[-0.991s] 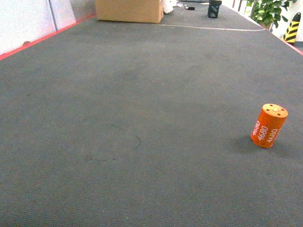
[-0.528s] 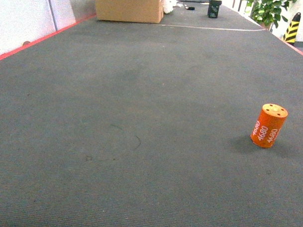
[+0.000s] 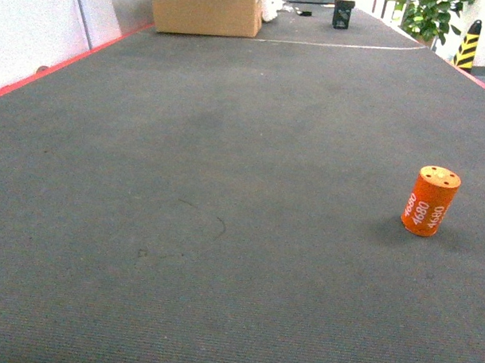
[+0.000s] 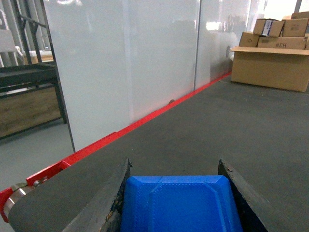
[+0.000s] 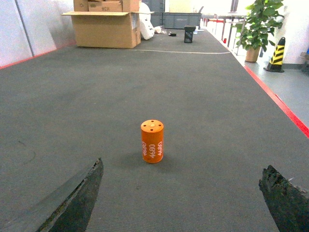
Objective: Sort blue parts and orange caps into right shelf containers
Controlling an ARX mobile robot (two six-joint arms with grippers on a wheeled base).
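Orange cap: one orange cap (image 3: 430, 201) stands upright on the dark grey carpet (image 3: 228, 149), at the right side of my head view; it stands alone, touching nothing. White "4680" is printed on its side, and dark dots are on its flat top.

Cap from my right wrist: the same cap (image 5: 152, 141) is ahead of my right gripper (image 5: 181, 193), about in the middle between my two fingers, and apart from them.

Right gripper: my jaws are wide apart and hold nothing (only the two dark fingertips show, at the lower corners).

Left gripper: my left gripper (image 4: 175, 193) is closed on a blue part (image 4: 181, 205); the part fills the gap between my two dark fingers, and both touch its sides.

Floor edge: a red strip (image 4: 120, 133) runs along the carpet at the foot of a white wall (image 4: 120, 58).

Far end: a large cardboard box (image 3: 205, 10) stands at the far end of the carpet, and a small dark bin (image 3: 343, 13) is further to the right.

Right border: a green plant (image 5: 256, 26) and a yellow-black striped post (image 5: 277, 54) stand beyond the carpet.
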